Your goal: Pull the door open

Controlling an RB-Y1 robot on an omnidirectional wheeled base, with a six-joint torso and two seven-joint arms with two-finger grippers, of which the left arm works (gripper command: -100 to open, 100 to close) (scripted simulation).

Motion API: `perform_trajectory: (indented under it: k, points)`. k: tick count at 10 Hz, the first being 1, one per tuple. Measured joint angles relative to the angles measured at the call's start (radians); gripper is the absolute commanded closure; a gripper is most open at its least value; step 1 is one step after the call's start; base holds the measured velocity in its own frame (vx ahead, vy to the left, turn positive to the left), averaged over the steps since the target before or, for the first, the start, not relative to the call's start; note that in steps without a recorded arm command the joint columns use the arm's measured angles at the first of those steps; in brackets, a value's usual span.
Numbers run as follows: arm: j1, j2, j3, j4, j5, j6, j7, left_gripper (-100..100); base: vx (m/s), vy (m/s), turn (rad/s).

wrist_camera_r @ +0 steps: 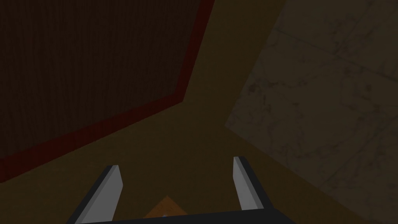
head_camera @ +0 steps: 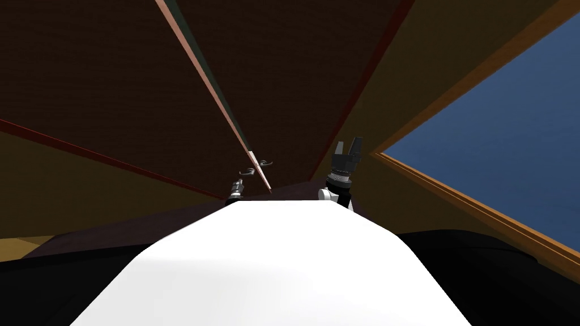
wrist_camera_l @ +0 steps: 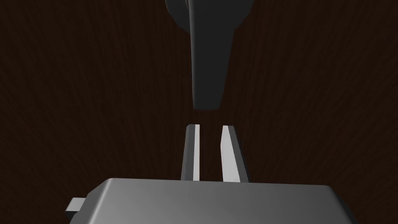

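Observation:
The dark brown door (head_camera: 113,85) fills the upper left of the head view. Its thin pinkish edge (head_camera: 226,107) runs down to the middle, with a dark lever handle (head_camera: 248,171) on one side and a second lever (head_camera: 266,163) on the other. My left gripper (head_camera: 238,185) sits just below the nearer lever. In the left wrist view that dark grey lever (wrist_camera_l: 208,70) ends a little beyond the left gripper (wrist_camera_l: 210,126). Its fingers (wrist_camera_l: 193,151) are partly open with nothing between them, facing the door face (wrist_camera_l: 77,97). My right gripper (head_camera: 348,144) is raised and open (wrist_camera_r: 175,163).
A dark red frame (head_camera: 368,85) borders the brown panel on the right, with ochre wall (head_camera: 408,85) beyond it. A blue window (head_camera: 498,141) in an orange-brown frame lies at the right. The right wrist view shows the red frame (wrist_camera_r: 186,70) and a grey marbled surface (wrist_camera_r: 330,97).

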Motion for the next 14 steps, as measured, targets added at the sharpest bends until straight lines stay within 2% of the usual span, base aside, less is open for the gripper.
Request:
perform_trajectory:
  k: [3,5,6,7,9,10,11,12,13,14]
  points:
    - [0.000,-0.002,-0.033,-0.012,-0.017,-0.022,0.025,-100,-0.154,-0.052,-0.030]
    - [0.011,-0.002,-0.024,-0.013,-0.012,-0.017,0.021,-100,0.106,0.127,0.067]
    - [0.006,0.000,-0.016,0.006,-0.009,-0.018,0.015,-100,0.132,0.108,-0.017]
    - [0.010,-0.002,-0.011,0.003,-0.007,-0.015,0.010,-100,0.175,0.056,-0.043]
    - [-0.003,-0.007,-0.008,0.016,-0.006,-0.018,0.004,-100,0.194,0.024,-0.067]
    - [-0.002,-0.011,-0.009,0.000,-0.007,-0.012,0.001,-100,0.198,-0.038,-0.125]
    - [0.006,-0.022,-0.011,-0.040,-0.008,0.003,-0.007,-100,0.138,-0.053,-0.040]
    - [-0.019,-0.023,-0.014,-0.009,-0.010,-0.007,-0.006,-100,0.052,-0.021,-0.001]
    - [-0.022,-0.023,-0.015,-0.003,-0.010,-0.011,-0.005,100,0.000,0.000,0.000]
    - [-0.020,-0.023,-0.014,-0.007,-0.010,-0.010,-0.006,100,-0.026,0.006,0.006]
